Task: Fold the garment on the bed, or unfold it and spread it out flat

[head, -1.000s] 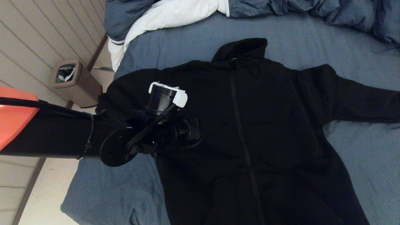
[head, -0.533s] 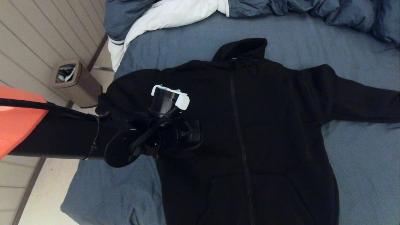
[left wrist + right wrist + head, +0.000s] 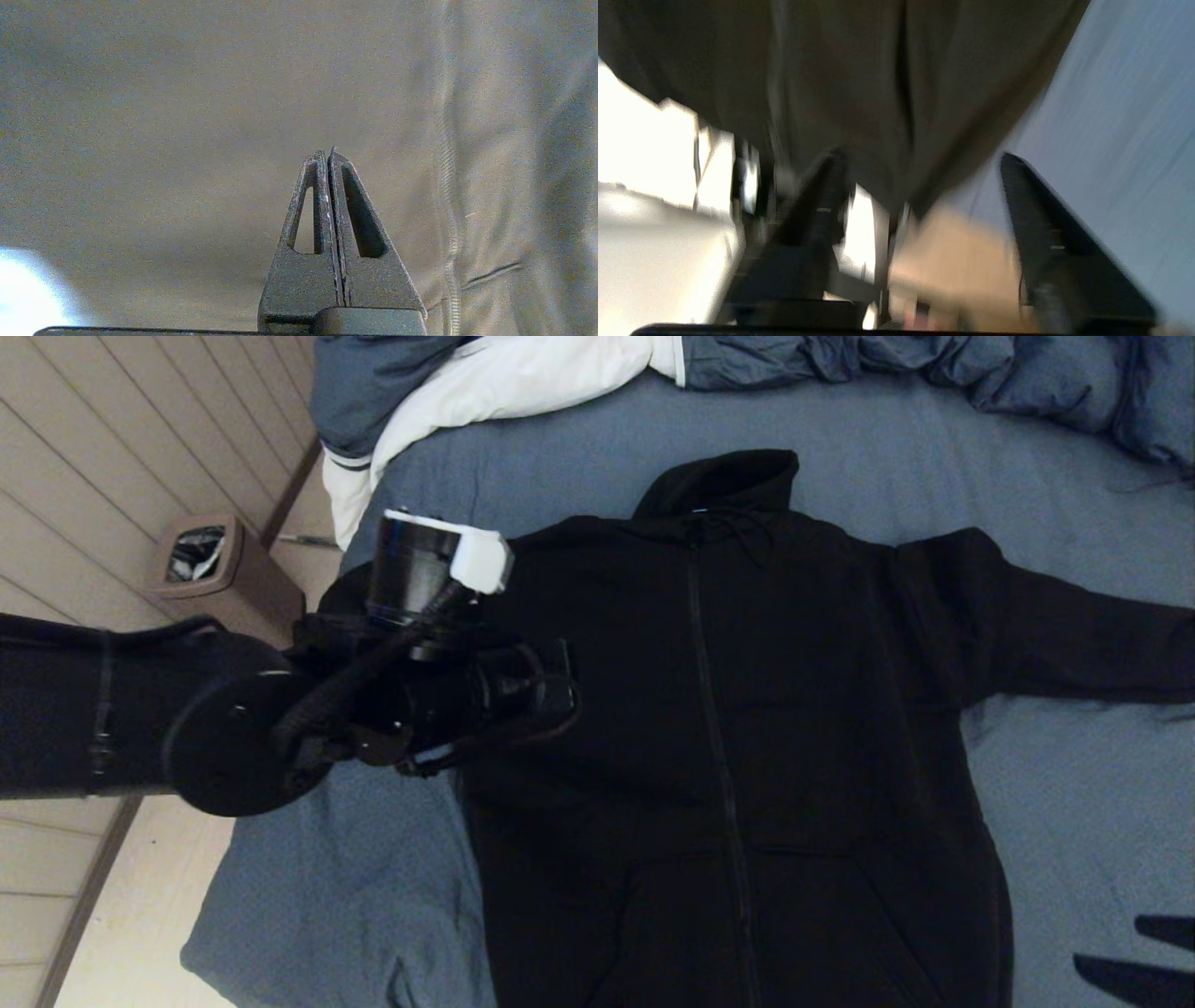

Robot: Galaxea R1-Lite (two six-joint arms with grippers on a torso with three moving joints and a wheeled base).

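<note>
Left tool now higher, hiding garment's sleeve.

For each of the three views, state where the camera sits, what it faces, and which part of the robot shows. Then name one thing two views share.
Head: on the robot's head, looking down at the hoodie on the bed; left arm shows.
Left wrist: behind the left hand, facing cloth; fingers shut.
Right wrist: behind the right hand, facing hoodie and bed; fingers apart.
Shared: head and right wrist both show hoodie and bed.
</note>
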